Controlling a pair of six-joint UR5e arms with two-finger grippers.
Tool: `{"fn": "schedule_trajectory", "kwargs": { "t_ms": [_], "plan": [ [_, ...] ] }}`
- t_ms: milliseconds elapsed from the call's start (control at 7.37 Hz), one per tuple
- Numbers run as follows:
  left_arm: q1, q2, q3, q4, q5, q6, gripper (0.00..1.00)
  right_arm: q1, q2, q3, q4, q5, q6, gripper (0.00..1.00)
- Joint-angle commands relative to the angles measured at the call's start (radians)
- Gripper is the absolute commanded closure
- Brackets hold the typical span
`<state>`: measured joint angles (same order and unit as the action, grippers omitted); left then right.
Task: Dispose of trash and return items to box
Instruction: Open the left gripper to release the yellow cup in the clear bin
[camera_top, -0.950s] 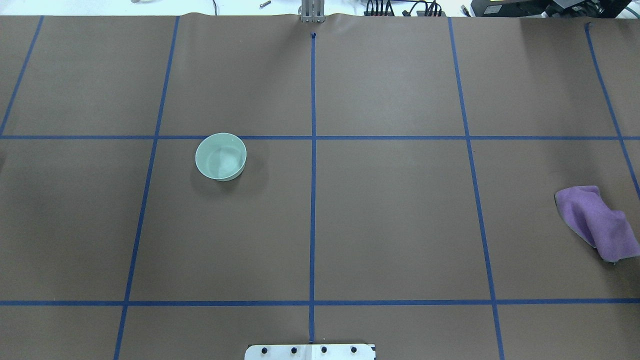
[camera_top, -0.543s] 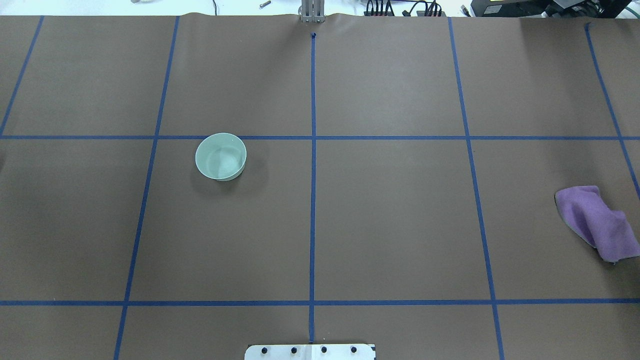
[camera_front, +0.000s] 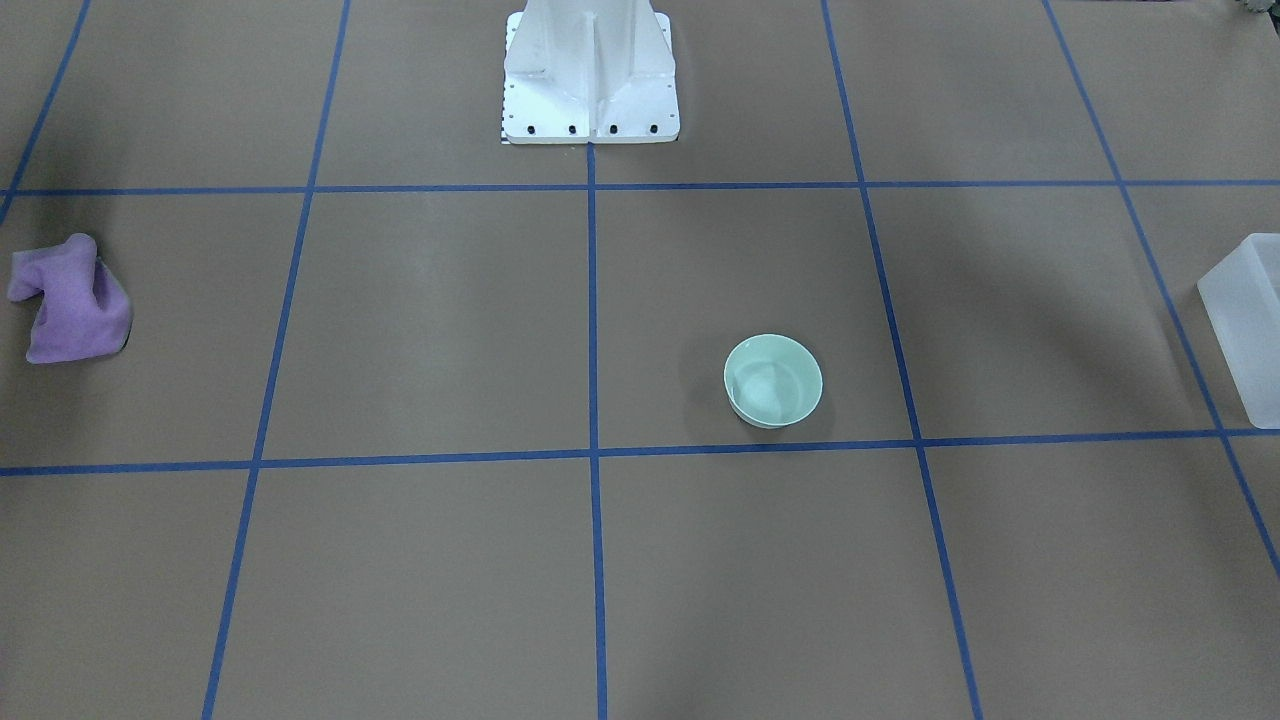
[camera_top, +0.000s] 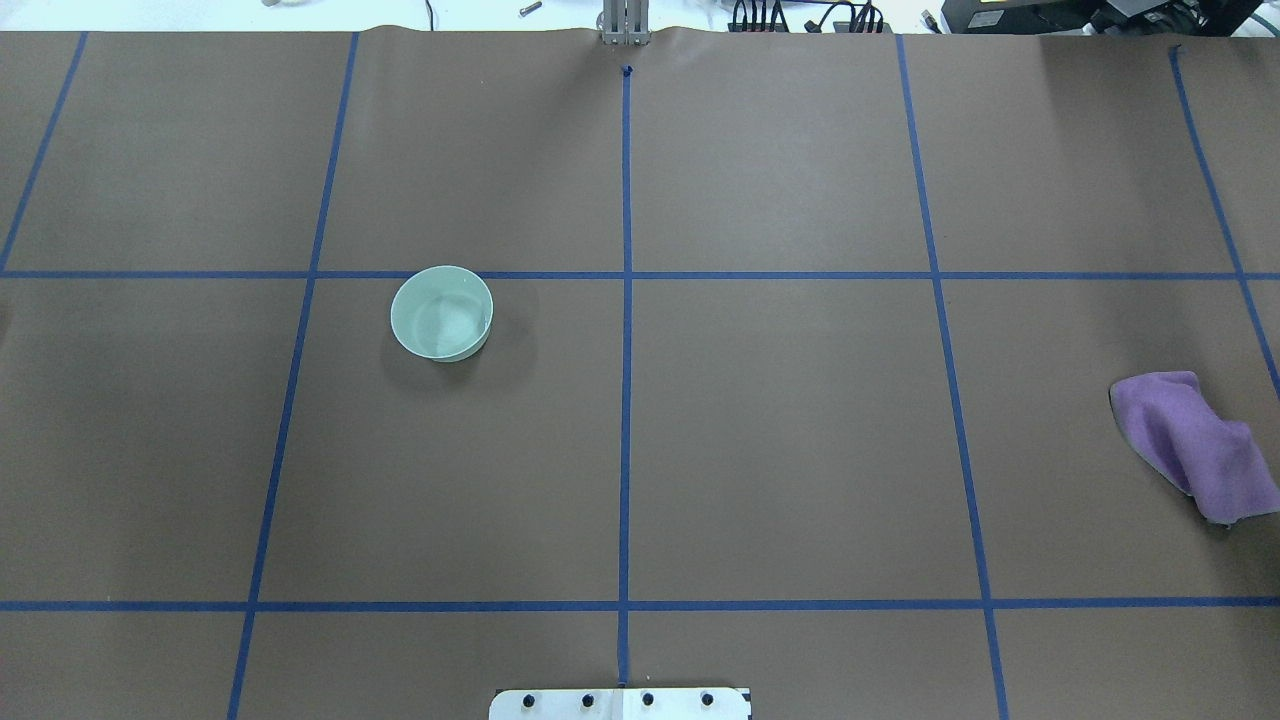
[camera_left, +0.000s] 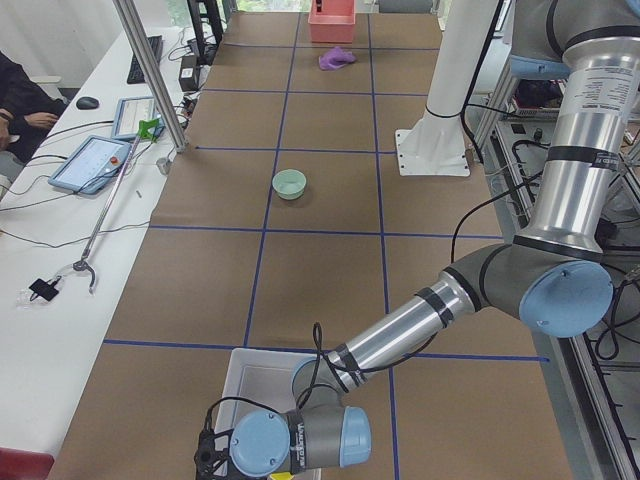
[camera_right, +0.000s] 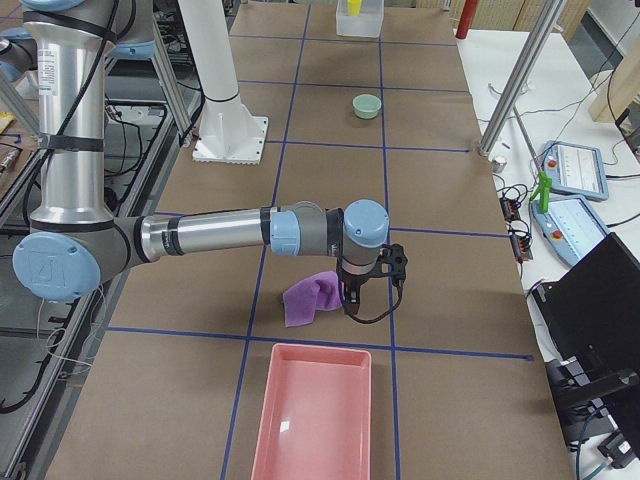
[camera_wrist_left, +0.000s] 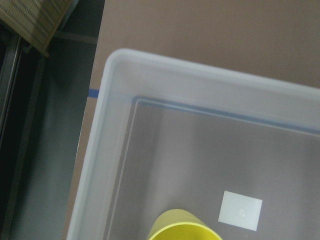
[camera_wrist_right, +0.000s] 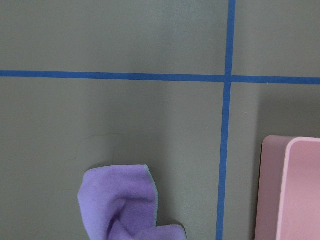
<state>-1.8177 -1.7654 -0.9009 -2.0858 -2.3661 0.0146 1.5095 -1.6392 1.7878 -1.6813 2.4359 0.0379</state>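
My left gripper (camera_left: 210, 456), open over the box (camera_wrist_left: 165, 75) at the table's left edge, isn't gripping the yellow cup (camera_wrist_left: 184, 231) showing within its walls. My right gripper (camera_right: 350, 300) is just as open, raised beside the purple cloth (camera_right: 308, 298) near the right edge. The bowl (camera_top: 441, 312) sits mid-table.

You have a purple cloth (camera_top: 1190, 445) lying crumpled near the right end of the brown paper (camera_top: 780, 440), inside one square of the blue tape (camera_top: 625, 400) grid. Near it, across a tape line, a pink tray (camera_right: 315, 415) sits lengthwise at the table's end. The white pedestal (camera_front: 590, 70) stands at the middle of the robot's edge. Two tablets (camera_right: 568, 162) lie on your side bench.
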Motion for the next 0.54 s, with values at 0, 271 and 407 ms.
{"fn": "schedule_trajectory", "kwargs": {
  "t_ms": [0,271,407],
  "plan": [
    [-0.002,-0.019,-0.334,0.352,-0.002,-0.057,0.01,0.000,0.001,-0.001,0.000,0.000,0.000,0.00],
    [0.096,0.012,-0.609,0.457,-0.048,-0.314,0.01,-0.003,0.005,-0.002,0.000,0.002,0.002,0.00],
    [0.195,0.018,-0.707,0.452,-0.064,-0.475,0.01,-0.003,0.004,-0.002,0.000,0.005,0.002,0.00]
  ]
}}
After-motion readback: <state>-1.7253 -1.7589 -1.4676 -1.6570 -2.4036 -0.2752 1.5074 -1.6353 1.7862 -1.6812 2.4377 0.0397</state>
